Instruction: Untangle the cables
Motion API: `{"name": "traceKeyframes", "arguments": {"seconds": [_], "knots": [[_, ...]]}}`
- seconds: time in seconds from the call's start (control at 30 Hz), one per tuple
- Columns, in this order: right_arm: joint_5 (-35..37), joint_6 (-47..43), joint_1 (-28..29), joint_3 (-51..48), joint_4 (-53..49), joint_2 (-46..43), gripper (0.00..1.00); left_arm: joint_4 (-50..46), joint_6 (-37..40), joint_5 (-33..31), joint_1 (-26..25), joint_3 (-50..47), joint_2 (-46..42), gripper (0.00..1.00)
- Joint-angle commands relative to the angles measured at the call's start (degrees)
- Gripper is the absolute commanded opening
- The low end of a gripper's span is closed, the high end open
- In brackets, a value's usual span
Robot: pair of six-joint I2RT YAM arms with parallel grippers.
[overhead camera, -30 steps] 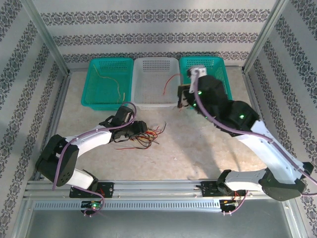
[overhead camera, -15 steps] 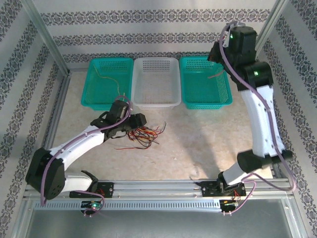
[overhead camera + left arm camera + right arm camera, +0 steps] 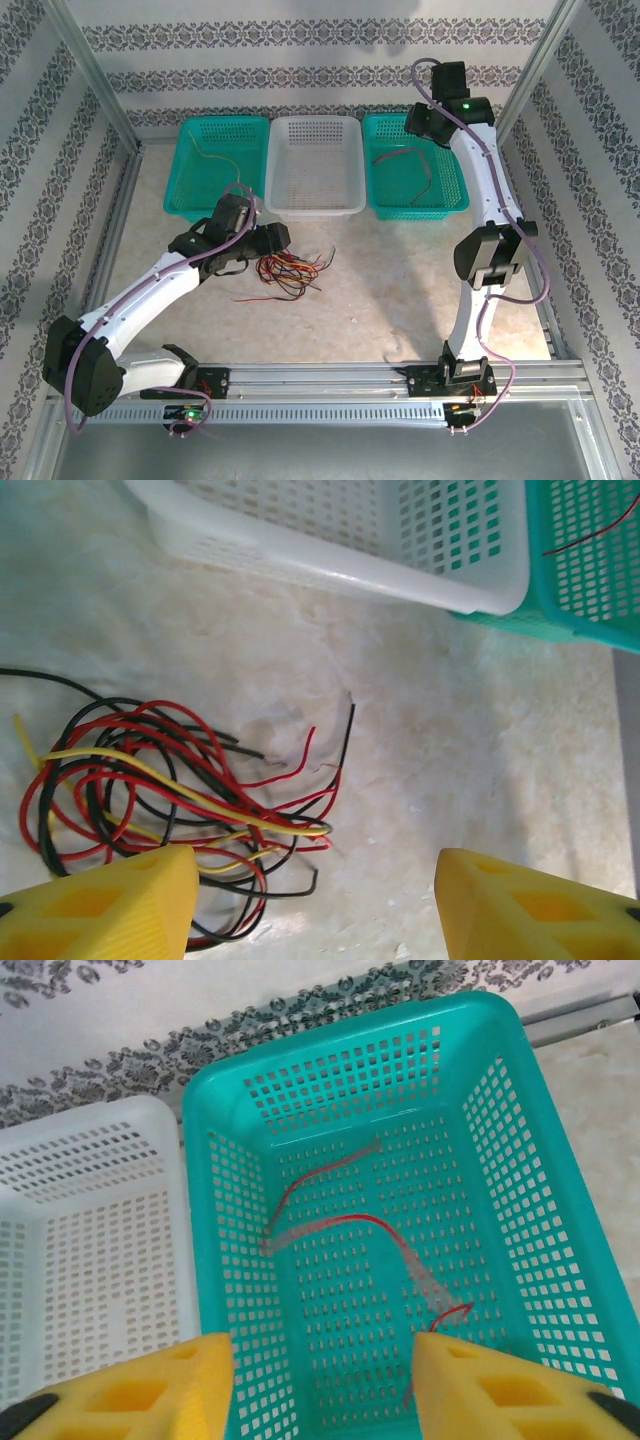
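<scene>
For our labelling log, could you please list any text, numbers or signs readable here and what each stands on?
None can be read. The left teal basket, white basket, right teal basket, cables, left end effector and right end effector carry no text; the wallpaper shows only an ornamental pattern.

The bench [image 3: 400,290] lies bare from the cables [image 3: 290,272] rightward to the right arm [image 3: 490,250], which stands upright near the right edge. The left basket [image 3: 178,175], white basket [image 3: 313,208] and right basket [image 3: 415,210] sit side by side, closing off the far edge. The left arm [image 3: 150,295] slants across the near-left bench, its tool [image 3: 315,880] spread wide over the heap. The right tool [image 3: 320,1360] hangs spread above the right basket, whose floor is open but for a red wire [image 3: 340,1222].
</scene>
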Motion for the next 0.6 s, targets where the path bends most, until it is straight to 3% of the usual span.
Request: {"name": "traceKeyframes", "arguments": {"seconds": [0.0,0.13,0.3,0.43,0.57], "knots": [[0.5,0.2,2.8,-3.1,0.4,-6.7,0.54,-4.3,3.3,-1.5,-0.6,2.6,1.5,0.64],[1.6,1.0,6.7,-11.8,0.5,-14.4,0.54,-5.9,3.8,0.1,-0.7,4.5,5.8,0.61],[1.0,4.6,14.9,-35.0,6.1,-31.1,0.55,-5.6,1.3,-0.2,-0.8,4.2,9.8,0.54],[-3.9,10.3,21.3,-54.0,11.0,-42.5,0.53,-4.8,-1.9,0.1,-1.1,4.4,13.1,0.45],[-10.0,16.8,25.9,-69.9,16.7,-50.4,0.53,-4.1,-4.7,-1.3,-1.8,4.0,15.5,0.43]]}}
